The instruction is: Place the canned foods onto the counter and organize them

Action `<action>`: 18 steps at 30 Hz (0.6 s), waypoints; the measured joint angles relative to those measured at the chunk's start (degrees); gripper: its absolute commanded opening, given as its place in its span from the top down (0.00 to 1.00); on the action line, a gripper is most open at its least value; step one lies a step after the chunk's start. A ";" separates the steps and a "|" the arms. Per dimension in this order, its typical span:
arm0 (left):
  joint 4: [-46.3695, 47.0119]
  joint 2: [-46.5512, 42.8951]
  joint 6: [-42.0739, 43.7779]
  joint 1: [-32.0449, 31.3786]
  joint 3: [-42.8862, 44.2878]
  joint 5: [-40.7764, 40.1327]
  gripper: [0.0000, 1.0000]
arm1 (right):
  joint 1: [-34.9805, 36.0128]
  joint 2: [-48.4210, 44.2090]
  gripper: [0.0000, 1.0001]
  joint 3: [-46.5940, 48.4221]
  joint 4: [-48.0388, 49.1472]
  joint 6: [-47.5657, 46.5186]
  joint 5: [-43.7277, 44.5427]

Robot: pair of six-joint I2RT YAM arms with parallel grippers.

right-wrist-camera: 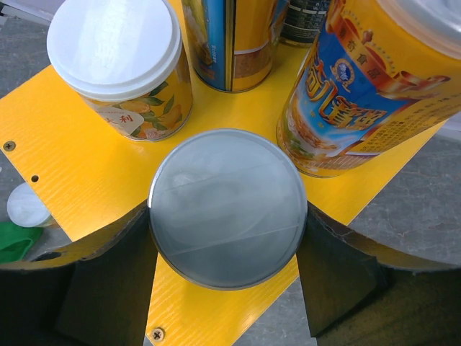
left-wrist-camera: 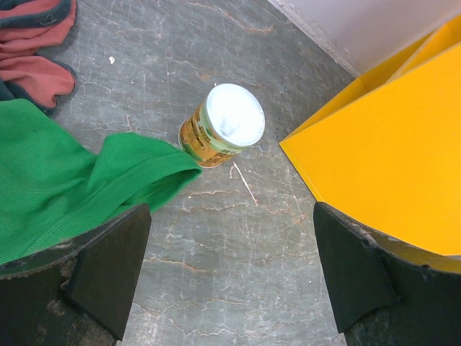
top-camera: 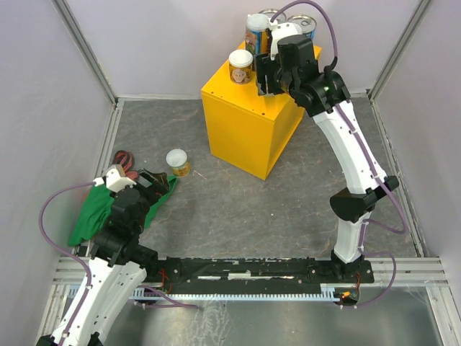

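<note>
On the yellow counter (top-camera: 248,133) stand a small pale-lidded can (top-camera: 240,65), a tall colourful can (top-camera: 256,32) and silver-topped cans (top-camera: 306,25) behind. My right gripper (right-wrist-camera: 227,231) is over the counter top (right-wrist-camera: 86,173), shut on a silver-topped can (right-wrist-camera: 227,209), its fingers pressing both sides. Beside it are the white-lidded can (right-wrist-camera: 119,58), a tall can (right-wrist-camera: 230,43) and a big colourful can (right-wrist-camera: 367,94). One small can (left-wrist-camera: 227,122) stands on the floor. My left gripper (left-wrist-camera: 230,267) hangs open just short of it, holding nothing.
A green cloth (left-wrist-camera: 65,187) lies on the floor left of the small can, its tip touching the can's base. A red cloth (left-wrist-camera: 36,43) lies beyond it. The counter's side (left-wrist-camera: 396,158) rises close on the right of the left gripper. White walls enclose the floor.
</note>
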 measured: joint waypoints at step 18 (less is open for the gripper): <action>0.00 -0.11 0.02 0.00 0.00 0.26 0.00 | -2.60 0.13 0.15 -0.72 1.11 3.30 -2.58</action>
